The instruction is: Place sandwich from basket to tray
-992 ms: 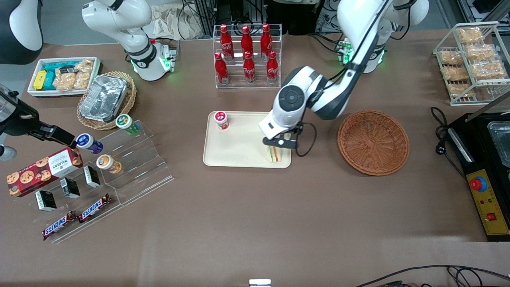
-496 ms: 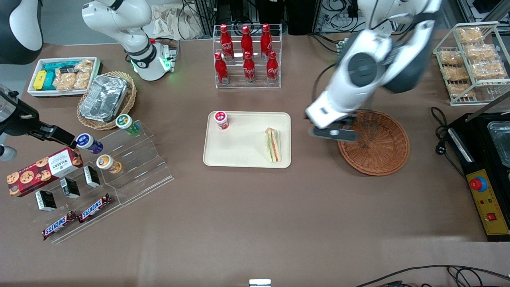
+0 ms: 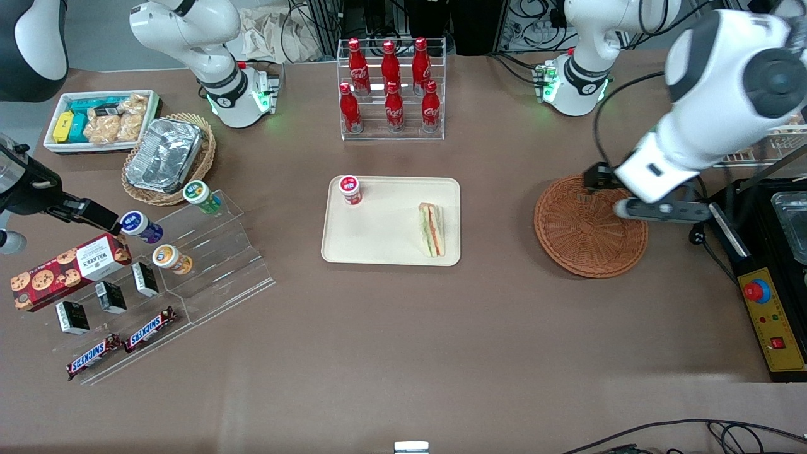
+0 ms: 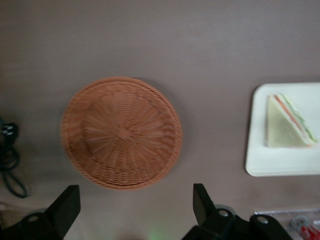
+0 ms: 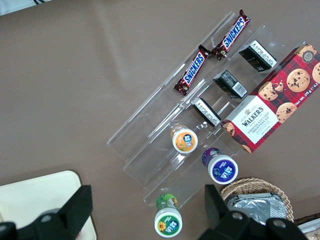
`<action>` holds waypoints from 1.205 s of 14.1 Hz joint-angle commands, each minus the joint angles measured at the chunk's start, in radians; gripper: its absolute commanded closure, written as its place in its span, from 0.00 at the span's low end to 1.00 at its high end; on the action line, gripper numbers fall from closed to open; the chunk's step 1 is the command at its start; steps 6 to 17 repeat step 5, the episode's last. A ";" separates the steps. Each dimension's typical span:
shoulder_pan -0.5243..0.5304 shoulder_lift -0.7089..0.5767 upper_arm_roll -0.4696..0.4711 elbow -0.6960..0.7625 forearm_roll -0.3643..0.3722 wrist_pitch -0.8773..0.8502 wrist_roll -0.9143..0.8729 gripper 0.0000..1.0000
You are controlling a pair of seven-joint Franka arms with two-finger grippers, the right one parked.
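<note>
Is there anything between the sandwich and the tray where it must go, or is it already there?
Nothing visible stands in the way: the sandwich already lies on the tray, beside a red-capped cup. The basket holds nothing. The pincer is open, above the table beside the basket, apart from the sandwich.

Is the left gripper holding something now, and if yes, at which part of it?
Nothing is held. The gripper is open and empty above the basket; the sandwich lies on the tray.
</note>
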 commanded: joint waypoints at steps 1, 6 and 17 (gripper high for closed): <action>0.055 -0.035 -0.009 0.012 0.025 -0.026 0.011 0.00; 0.114 -0.035 -0.006 0.102 0.038 -0.060 0.089 0.00; 0.114 -0.035 -0.006 0.102 0.038 -0.060 0.089 0.00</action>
